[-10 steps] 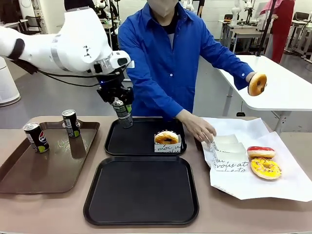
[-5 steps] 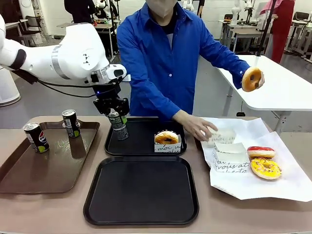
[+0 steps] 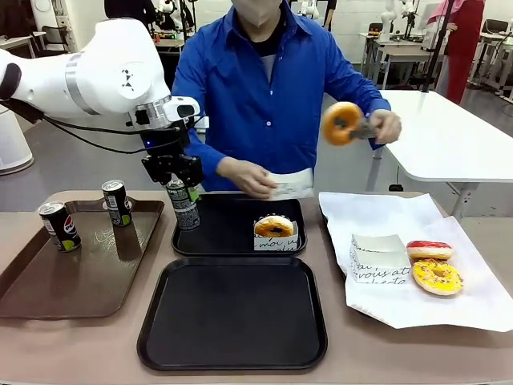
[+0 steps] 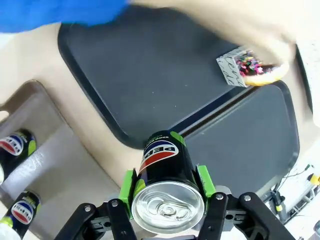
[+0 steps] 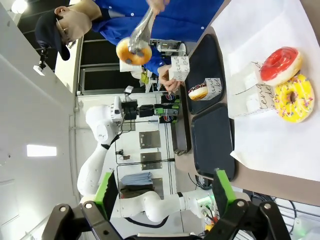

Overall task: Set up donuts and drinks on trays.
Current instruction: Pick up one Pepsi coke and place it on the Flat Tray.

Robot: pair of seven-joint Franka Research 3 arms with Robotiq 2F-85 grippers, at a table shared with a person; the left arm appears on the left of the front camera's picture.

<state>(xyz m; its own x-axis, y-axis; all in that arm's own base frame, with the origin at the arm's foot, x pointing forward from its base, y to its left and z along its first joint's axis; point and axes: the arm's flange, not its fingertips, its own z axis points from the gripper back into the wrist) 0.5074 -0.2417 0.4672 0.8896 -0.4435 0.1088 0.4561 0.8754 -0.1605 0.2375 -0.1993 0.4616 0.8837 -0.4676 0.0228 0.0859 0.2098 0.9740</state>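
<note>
Soda can (image 3: 183, 207) clamped upright in left pincer (image 3: 179, 186) at far tray's (image 3: 232, 234) edge.

Bright, even indoor light, soft shadows; the person's hand (image 4: 240, 25) smears with motion blur

There are four donuts (image 3: 274, 227); three slim black soda cans (image 3: 117, 202); two square black trays (image 3: 232, 317); one longer brown tray (image 3: 76, 282); one white paper sheet (image 3: 478, 303); one person (image 3: 272, 100) at the table.

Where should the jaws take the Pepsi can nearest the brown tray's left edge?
Probably around its upper body, from above: the Pepsi can stands upright, slim and round, apart from the other can, so jaws fit either side.
</note>
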